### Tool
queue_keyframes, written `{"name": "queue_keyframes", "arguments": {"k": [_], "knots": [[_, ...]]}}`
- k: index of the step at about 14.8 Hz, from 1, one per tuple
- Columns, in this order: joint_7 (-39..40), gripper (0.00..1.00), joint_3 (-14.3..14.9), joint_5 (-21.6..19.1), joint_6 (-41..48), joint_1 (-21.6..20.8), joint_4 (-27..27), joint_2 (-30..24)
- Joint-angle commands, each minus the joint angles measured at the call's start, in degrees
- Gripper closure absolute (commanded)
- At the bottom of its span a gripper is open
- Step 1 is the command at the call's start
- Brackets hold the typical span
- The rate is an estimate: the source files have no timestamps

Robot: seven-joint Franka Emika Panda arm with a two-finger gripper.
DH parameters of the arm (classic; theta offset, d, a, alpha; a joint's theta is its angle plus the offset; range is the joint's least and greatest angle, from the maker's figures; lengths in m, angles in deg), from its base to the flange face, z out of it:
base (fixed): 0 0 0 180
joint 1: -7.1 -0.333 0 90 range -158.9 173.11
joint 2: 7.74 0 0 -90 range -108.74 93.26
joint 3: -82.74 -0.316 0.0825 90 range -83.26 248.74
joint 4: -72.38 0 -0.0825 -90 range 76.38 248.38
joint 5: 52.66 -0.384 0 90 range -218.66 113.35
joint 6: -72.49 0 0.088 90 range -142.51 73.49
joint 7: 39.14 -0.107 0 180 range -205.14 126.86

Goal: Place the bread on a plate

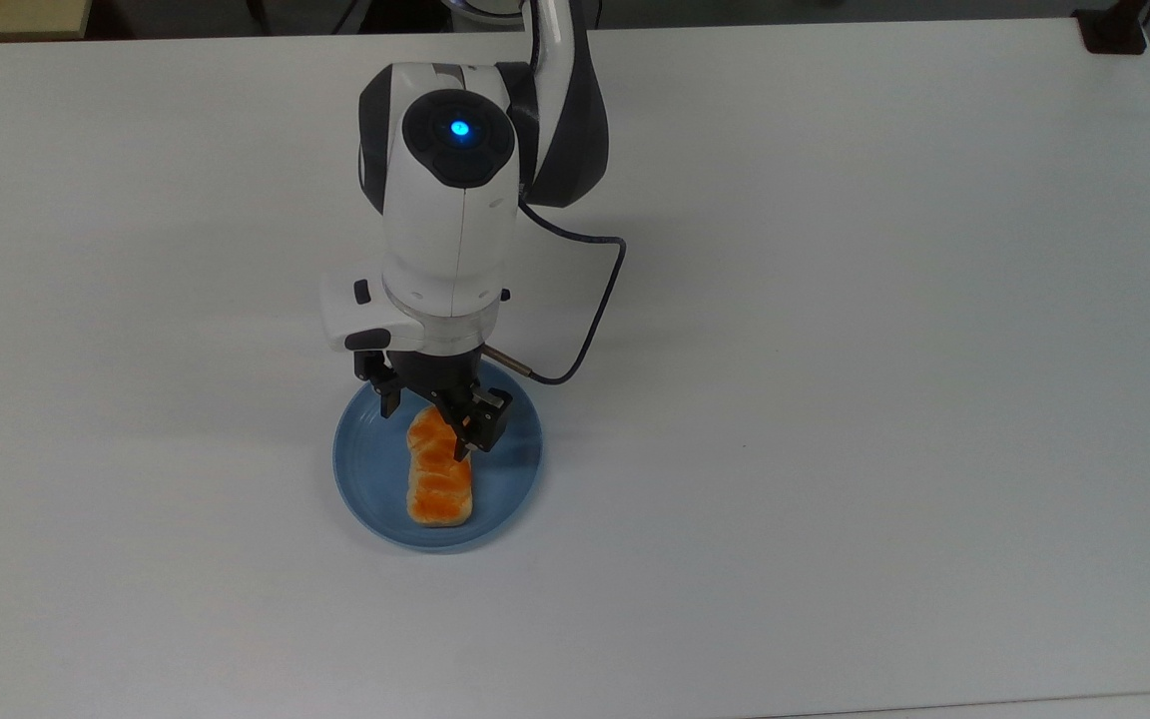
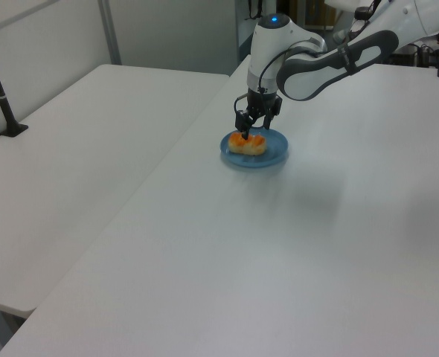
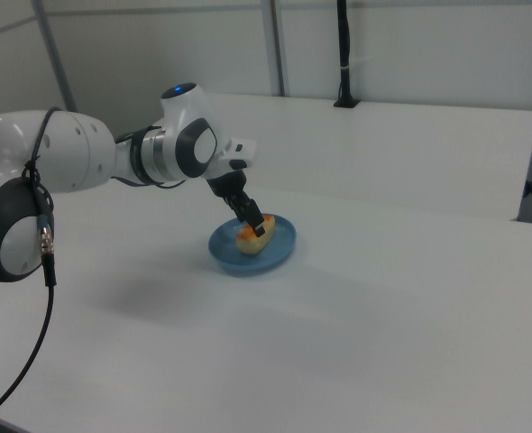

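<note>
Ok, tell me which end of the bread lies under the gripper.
The bread's end toward the top view's top, between the open gripper's fingers; its other end lies bare near the plate's bottom rim.

A robotics laboratory: a white Franka arm [image 3: 86,162] with a blue status light works over a broad, plain white table [image 1: 835,399], its cable [image 1: 595,300] looping across the surface. A second white table [image 2: 78,149] stands alongside in the left view, with a black pole [image 2: 0,97] clamped at its edge. The same black pole [image 3: 343,54] rises from the far table edge in the right view, against bare pale wall panels [image 3: 428,54] with metal framing. The surfaces are uncluttered and the furnishing is purely functional, a test-bench setting rather than a home or kitchen.
</note>
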Motion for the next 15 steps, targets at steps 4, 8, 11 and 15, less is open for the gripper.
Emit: {"name": "queue_keyframes", "arguments": {"k": [4, 8, 11, 15], "knots": [[3.0, 0.15, 0.5, -0.2, 4.7, 0.1, 3.1, -6.9], [24.3, 0.14, 1.0, -10.9, 25.3, 1.8, 5.7, -20.8], [38.2, 0.1, 5.7, -12.3, 39.1, 1.6, 5.7, -30.0], [48.1, 0.01, 8.4, -12.4, 47.7, 1.5, 6.1, -36.7]]}}
